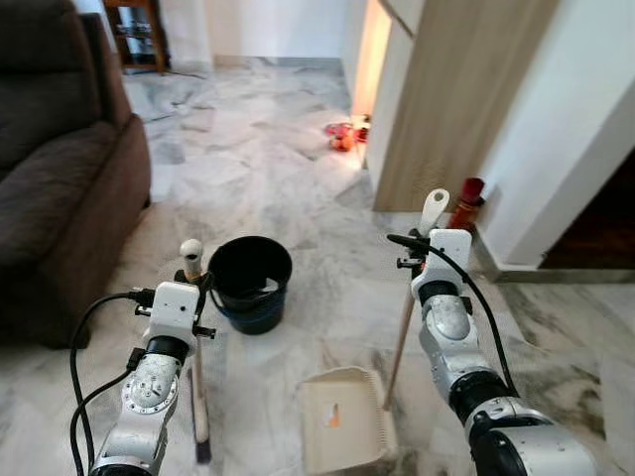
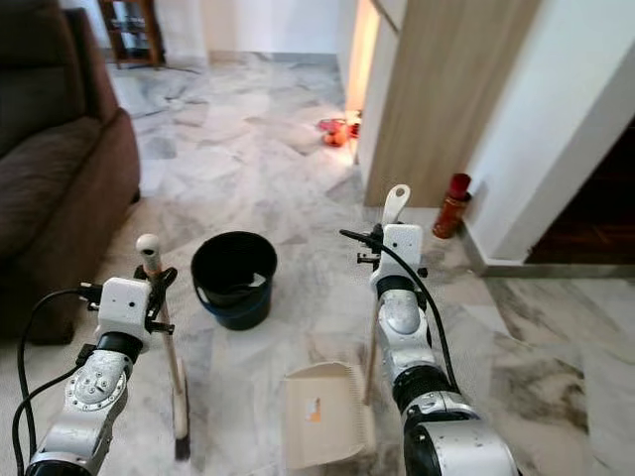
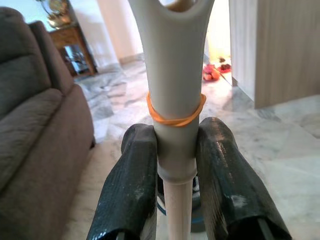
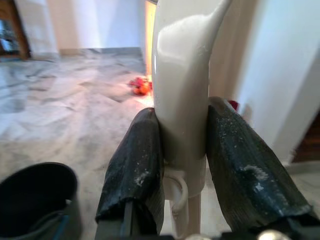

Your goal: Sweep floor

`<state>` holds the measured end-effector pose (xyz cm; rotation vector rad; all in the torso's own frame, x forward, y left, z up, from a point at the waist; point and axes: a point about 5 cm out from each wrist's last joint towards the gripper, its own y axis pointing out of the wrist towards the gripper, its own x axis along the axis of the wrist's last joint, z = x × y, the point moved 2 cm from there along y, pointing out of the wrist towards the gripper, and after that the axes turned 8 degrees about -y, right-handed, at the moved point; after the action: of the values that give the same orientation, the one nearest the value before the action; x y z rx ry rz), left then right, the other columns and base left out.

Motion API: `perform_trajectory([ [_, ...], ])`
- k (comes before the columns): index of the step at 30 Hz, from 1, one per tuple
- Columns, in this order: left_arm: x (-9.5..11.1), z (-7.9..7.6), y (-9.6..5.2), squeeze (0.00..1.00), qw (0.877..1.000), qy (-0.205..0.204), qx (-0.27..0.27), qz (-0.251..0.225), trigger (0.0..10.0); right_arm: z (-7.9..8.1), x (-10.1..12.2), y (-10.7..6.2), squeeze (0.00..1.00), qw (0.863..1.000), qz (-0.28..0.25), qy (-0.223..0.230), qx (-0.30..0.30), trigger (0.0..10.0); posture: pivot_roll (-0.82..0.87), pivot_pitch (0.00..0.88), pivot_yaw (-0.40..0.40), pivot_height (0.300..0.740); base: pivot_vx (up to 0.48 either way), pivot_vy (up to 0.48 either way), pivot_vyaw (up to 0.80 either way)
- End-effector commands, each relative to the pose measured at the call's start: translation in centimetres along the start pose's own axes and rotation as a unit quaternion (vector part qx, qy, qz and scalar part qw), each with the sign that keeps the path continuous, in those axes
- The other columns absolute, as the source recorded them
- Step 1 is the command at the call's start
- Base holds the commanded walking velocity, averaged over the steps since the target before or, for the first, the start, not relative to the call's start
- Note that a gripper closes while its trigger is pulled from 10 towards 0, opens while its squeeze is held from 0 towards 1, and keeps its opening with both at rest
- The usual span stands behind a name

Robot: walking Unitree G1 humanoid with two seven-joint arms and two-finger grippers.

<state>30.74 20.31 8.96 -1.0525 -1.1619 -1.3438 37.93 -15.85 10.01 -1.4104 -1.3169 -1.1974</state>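
Sweeping, in hand: left gripper (image 3: 175, 170) clamps the broom handle (image 3: 174, 100); right gripper (image 4: 182, 150) clamps the dustpan handle (image 4: 182, 85). Advice: keep the bristles low, draw toward the dustpan (image 1: 342, 416).
Count: one broom, one dustpan, one bucket (image 1: 248, 283); the dustpan lies just right of the bucket, nearer the robot.

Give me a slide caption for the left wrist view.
Left gripper clamps the broom handle, orange rubber band above its fingers.

Grey-veined marble floor (image 1: 258, 169); brown sofa (image 1: 60, 169) at 9 o'clock; wooden panel (image 1: 456, 99) and white wall (image 1: 566, 129) at 2 o'clock; warm light beyond.
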Motion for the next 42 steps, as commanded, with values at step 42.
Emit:
perform_trajectory([
  [42,-1.0,2.7,-0.1,0.0,1.0,-0.006,0.03,0.004,10.0,-5.2,-4.9,-3.3,0.0,0.997,0.045,-0.035,-0.061,10.0,0.11,0.0,-0.012,0.74,0.0,0.0,-0.68],
])
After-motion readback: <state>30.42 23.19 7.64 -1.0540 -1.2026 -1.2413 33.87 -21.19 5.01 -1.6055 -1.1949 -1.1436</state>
